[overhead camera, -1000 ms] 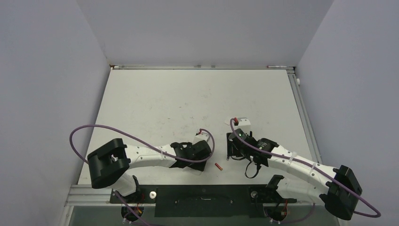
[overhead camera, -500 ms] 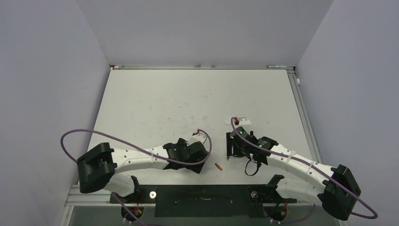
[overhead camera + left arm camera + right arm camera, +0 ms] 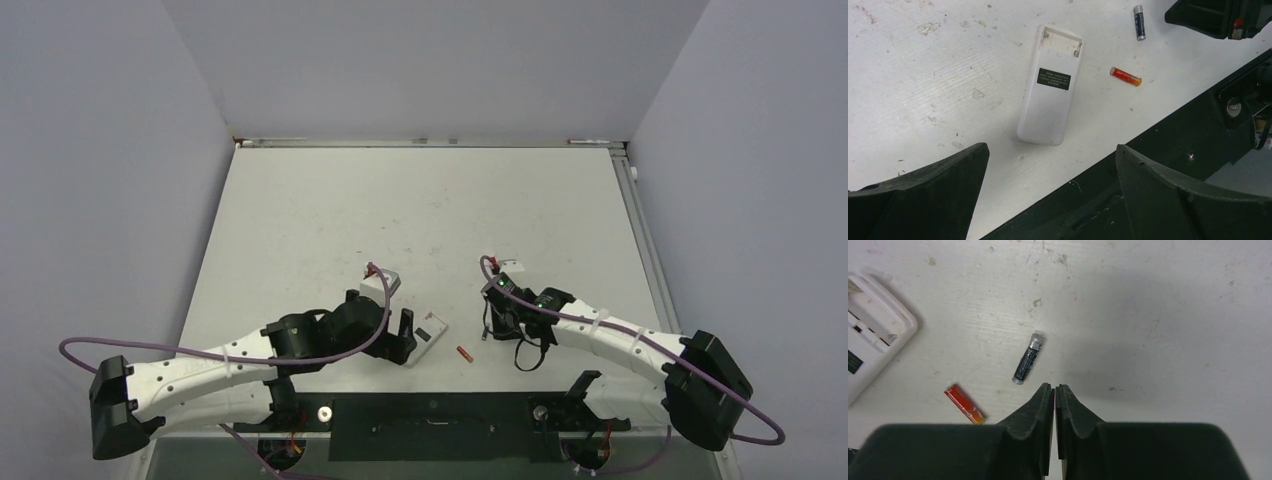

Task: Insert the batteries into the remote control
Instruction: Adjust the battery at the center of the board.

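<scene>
The remote control [image 3: 1050, 92] lies flat on the table with its plain white back up and its battery bay [image 3: 1063, 41] open and empty; it also shows as remote control [image 3: 430, 336] and remote control [image 3: 868, 330]. A red battery [image 3: 1125, 76] lies loose just right of it, seen too as red battery [image 3: 463, 353] and red battery [image 3: 964, 403]. A black battery [image 3: 1027, 359] rests beyond, also black battery [image 3: 1139, 22]. My left gripper [image 3: 1052, 149] stands wide open and empty, just short of the remote's near end. My right gripper [image 3: 1054, 387] is shut on nothing, close beside the black battery.
The black mounting rail [image 3: 1148, 165] runs along the table's near edge, right under the left gripper [image 3: 404, 337]. The right gripper [image 3: 490, 320] sits a short way right of the batteries. Grey walls enclose the table on three sides.
The left gripper opened and drew back to the left, leaving the remote lying uncovered on the table. The right gripper closed its jaws and moved slightly lower.
</scene>
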Robot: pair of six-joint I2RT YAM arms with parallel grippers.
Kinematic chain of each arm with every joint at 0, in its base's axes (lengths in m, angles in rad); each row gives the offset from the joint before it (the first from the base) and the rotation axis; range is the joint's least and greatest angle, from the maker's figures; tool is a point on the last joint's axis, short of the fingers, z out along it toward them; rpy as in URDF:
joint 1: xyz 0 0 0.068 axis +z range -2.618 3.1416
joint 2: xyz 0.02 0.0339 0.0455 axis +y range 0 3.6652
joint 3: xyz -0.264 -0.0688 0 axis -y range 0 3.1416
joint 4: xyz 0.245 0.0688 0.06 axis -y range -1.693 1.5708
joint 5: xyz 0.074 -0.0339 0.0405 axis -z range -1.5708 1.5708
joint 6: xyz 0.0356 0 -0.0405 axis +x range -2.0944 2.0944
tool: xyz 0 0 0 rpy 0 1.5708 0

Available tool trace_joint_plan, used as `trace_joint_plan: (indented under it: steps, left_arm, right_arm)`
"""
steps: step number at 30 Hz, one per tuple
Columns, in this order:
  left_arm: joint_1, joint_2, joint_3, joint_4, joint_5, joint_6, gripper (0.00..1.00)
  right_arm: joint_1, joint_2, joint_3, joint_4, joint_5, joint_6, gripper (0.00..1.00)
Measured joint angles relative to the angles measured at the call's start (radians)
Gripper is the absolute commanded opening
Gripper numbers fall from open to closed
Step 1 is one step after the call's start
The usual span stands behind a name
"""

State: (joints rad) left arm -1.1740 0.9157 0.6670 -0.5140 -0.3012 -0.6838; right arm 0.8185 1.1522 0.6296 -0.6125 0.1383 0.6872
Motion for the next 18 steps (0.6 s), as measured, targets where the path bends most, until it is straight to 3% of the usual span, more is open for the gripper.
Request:
trace_joint_plan:
  steps: [18]
  left_arm:
    - [0.085, -0.121, -0.07, -0.003, 0.085, -0.019, 0.97]
  right_arm:
    - [0.099, 0.225, 0.03, 0.146, -0.013, 0.086, 0.08]
